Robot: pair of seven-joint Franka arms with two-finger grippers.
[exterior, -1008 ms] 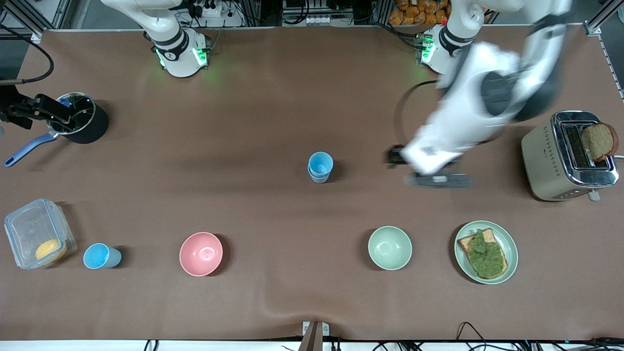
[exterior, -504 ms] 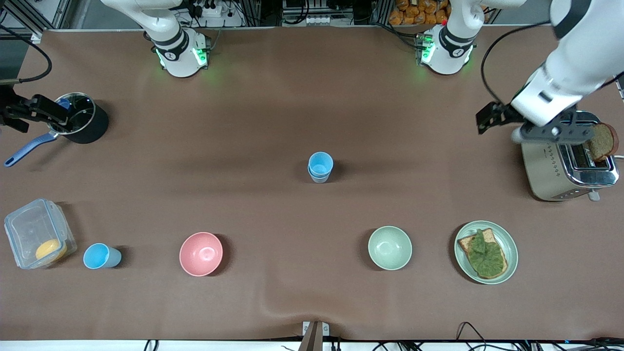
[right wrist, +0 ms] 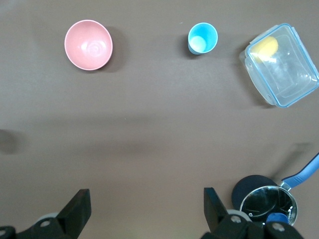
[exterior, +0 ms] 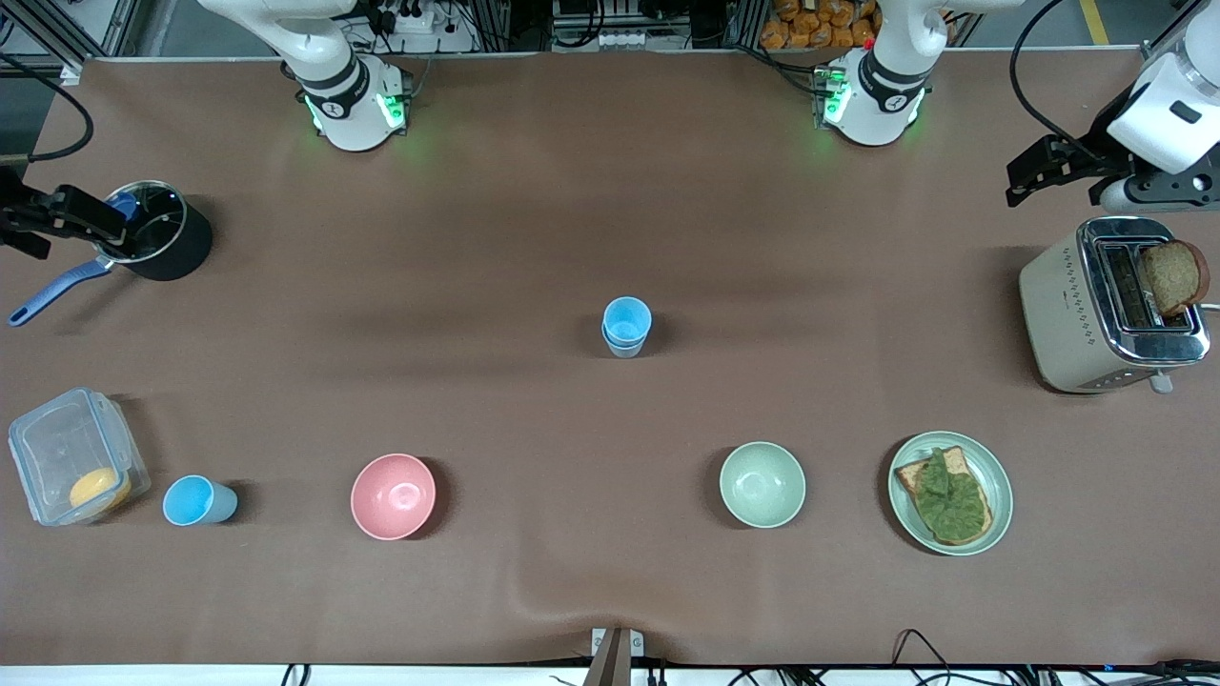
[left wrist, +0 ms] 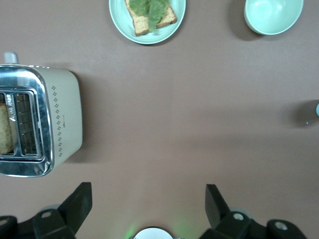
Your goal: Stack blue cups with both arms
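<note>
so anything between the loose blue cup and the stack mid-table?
Only the pink bowl comes close, beside the loose cup. Bare table lies between the bowl and the stack; a lifted carry should clear it.

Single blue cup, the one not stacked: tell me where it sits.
In the front view the single blue cup stands upright toward the right arm's end of the table, between the clear plastic container and the pink bowl.

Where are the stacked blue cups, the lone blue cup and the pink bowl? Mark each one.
stacked blue cups (exterior: pixel 626 322): front view, inside of the top cup.
lone blue cup (right wrist: pixel 201 40): right wrist view, its open mouth.
pink bowl (exterior: pixel 392 495): front view, inner bottom.
</note>
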